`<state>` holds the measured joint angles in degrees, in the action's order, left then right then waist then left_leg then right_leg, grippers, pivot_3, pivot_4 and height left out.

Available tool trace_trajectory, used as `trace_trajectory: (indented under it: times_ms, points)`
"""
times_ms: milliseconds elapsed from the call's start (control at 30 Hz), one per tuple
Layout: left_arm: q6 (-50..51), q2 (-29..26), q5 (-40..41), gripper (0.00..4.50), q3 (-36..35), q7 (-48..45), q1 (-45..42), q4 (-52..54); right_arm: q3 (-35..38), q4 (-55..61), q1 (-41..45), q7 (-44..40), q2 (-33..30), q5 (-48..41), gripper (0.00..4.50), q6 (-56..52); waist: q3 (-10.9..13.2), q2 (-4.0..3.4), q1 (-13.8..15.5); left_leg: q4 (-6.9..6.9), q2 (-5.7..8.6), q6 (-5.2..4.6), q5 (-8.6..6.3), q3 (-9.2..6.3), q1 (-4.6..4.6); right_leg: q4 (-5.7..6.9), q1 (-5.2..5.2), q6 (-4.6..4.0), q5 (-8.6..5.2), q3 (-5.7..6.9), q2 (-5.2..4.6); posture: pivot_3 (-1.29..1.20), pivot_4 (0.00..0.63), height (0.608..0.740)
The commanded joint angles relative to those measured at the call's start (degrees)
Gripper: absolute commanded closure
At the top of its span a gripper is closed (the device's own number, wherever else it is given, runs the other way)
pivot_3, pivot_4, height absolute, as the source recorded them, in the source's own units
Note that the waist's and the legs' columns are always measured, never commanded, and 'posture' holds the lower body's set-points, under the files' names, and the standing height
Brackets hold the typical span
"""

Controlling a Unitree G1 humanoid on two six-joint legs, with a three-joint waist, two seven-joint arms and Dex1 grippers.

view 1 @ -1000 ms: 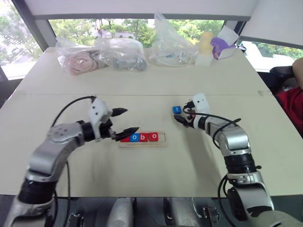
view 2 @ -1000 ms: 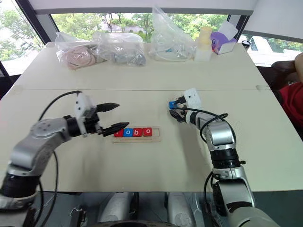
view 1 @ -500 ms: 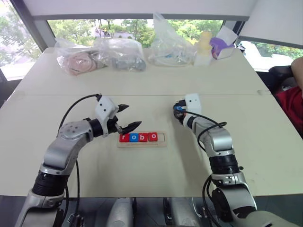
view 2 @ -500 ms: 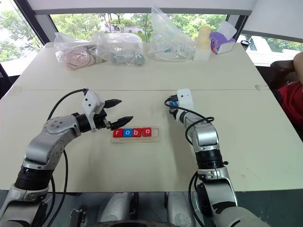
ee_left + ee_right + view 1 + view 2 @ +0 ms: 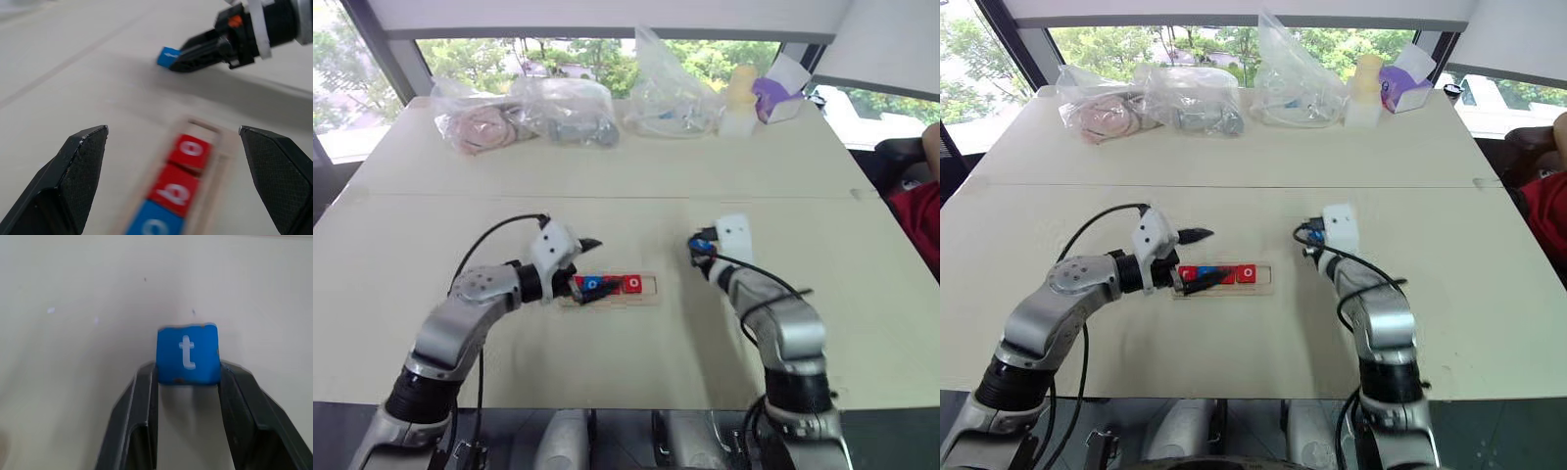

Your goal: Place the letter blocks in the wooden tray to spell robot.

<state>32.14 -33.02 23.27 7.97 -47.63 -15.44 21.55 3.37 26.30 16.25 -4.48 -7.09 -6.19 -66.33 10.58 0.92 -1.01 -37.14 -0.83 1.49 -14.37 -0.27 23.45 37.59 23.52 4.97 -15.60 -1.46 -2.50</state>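
Tray [image 5: 649, 290] lies near the table's middle, with four tiles already seated: red r, blue o, red b, red o [image 5: 632, 285], leaving the right-end slot bare. Left gripper [image 5: 588, 264] hovers over the tray's left end, jaws spread wide and empty, one black finger crossing above the blue o [image 5: 594, 284] and red b.

To the right, well apart from the tray, the right gripper [image 5: 187, 377] has its jaws clamped on the blue t [image 5: 187, 359], pinching its two side edges with the letter facing up and upright. Whether the tile has cleared the table I cannot tell.

Judging from this, the step in hand is carrying the t to the empty slot. Doing it well likely means keeping the tile level, bringing it in from the right so it drops flat beside the red o, and holding its letter in line with the others. The grip sits on the tile's near half, so a gentle lowering should keep it from tipping against the rim.

The left gripper over the tray could crowd the approach; it may need to stay clear of the right end. Plastic bags [image 5: 566, 110], a pale bottle [image 5: 737, 98] and a purple box [image 5: 777, 93] line the far edge, out of the way. A person's red sleeve [image 5: 915, 215] shows at the far right.
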Motion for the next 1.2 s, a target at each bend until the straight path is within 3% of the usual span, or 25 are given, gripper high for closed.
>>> trace_trajectory:
  times_ms: [33, 267, 467, 633, 700, 800, 867, 933, 1067, 1200]
  points:
    - [1.33, -2.29, 1.92, 0.00, 1.46, -3.71, 0.31, 3.88, 3.10, 12.54, -2.21, 1.20, 1.64, -1.22, 3.38, -10.49, 0.00, 0.00, -0.15, -0.02, -0.01, 0.00, 0.00, 0.01, -0.03, 0.01, -0.01, -0.02, 0.00, 0.00, 0.01, 0.00, 0.150, 0.735]
    - [2.41, -3.28, 2.43, 0.00, 2.78, -5.94, -1.68, 3.08, 9.66, 19.13, -3.51, 2.70, 10.75, -0.93, 3.38, -22.75, -0.01, -0.02, -0.09, -0.04, -0.08, 0.02, 0.01, -0.02, -0.12, 0.02, -0.07, -0.19, -0.10, -0.01, 0.13, 0.00, 0.150, 0.735]
    - [1.76, -2.98, 1.37, 0.00, 3.65, -6.77, -3.26, 1.12, 8.28, 18.09, -3.71, 3.06, 11.18, -1.06, 3.38, -23.66, -0.02, -0.01, -0.06, -0.02, -0.02, 0.02, 0.01, 0.01, -0.07, -0.07, -0.07, -0.05, -0.03, 0.00, 0.10, 0.00, 0.150, 0.735]
    - [1.59, -2.93, 1.04, 0.00, 3.49, -6.83, -3.51, 0.18, 6.87, 18.09, -3.61, 3.02, 8.89, -0.92, 0.91, -23.24, -0.02, -0.01, -0.11, -0.01, -0.03, 0.02, 0.01, -0.01, -0.08, -0.07, -0.07, -0.06, -0.04, 0.01, 0.11, 0.00, 0.150, 0.735]
    - [1.90, -3.35, 1.72, 0.00, 2.52, -7.05, -3.33, 0.03, 6.57, 18.48, -2.89, 2.19, 5.95, -1.11, 0.05, -22.30, -0.02, -0.01, -0.11, -0.03, -0.03, 0.02, 0.01, 0.00, -0.08, -0.08, -0.08, -0.07, -0.05, 0.00, 0.10, 0.00, 0.150, 0.735]
    - [2.77, -4.15, 3.35, 0.00, 0.39, -7.59, -2.97, 0.13, 4.57, 18.22, -1.82, -0.43, -2.59, -1.39, 0.05, -19.02, 0.00, -0.02, 0.06, -0.05, 0.03, 0.02, 0.01, 0.02, -0.02, -0.19, -0.08, -0.09, -0.06, 0.01, 0.04, 0.00, 0.150, 0.735]
    - [4.18, -5.35, 5.84, 0.00, -1.80, -8.67, -2.39, 1.01, -0.31, 16.15, -0.98, -7.62, -15.12, -1.84, 0.05, -9.97, 0.01, -0.03, -0.07, -0.05, 0.04, 0.02, 0.01, 0.05, 0.00, -0.27, -0.09, -0.09, -0.06, 0.01, 0.01, 0.00, 0.150, 0.735]
    - [5.59, -6.65, 8.25, 0.00, -4.00, -9.39, -1.73, 2.14, 0.31, 12.34, 0.02, -17.33, -21.94, -6.04, 0.05, -1.56, 0.02, -0.01, -0.38, -0.01, 0.07, 0.01, 0.01, 0.10, 0.00, -0.36, -0.09, -0.12, -0.09, -0.01, -0.01, 0.00, 0.150, 0.735]
    - [6.20, -7.57, 11.12, 0.00, -8.25, -8.93, -0.95, 2.25, 0.53, -0.40, -0.99, -38.03, -32.68, -9.70, 0.05, 21.54, 0.03, 0.01, -0.19, 0.04, -0.04, -0.04, -0.02, 0.03, -0.04, -0.36, -0.15, 0.02, -0.03, 0.03, 0.21, 0.00, 0.150, 0.735]
    - [7.35, -10.63, 12.99, 0.00, -10.45, -10.59, 0.26, 3.12, -3.78, -15.55, 0.29, -55.61, -38.07, -9.86, 0.05, 41.55, 0.05, 0.03, -0.03, 0.02, -0.04, -0.04, -0.02, 0.06, -0.04, -0.37, -0.17, 0.02, -0.03, 0.03, 0.25, 0.00, 0.150, 0.735]
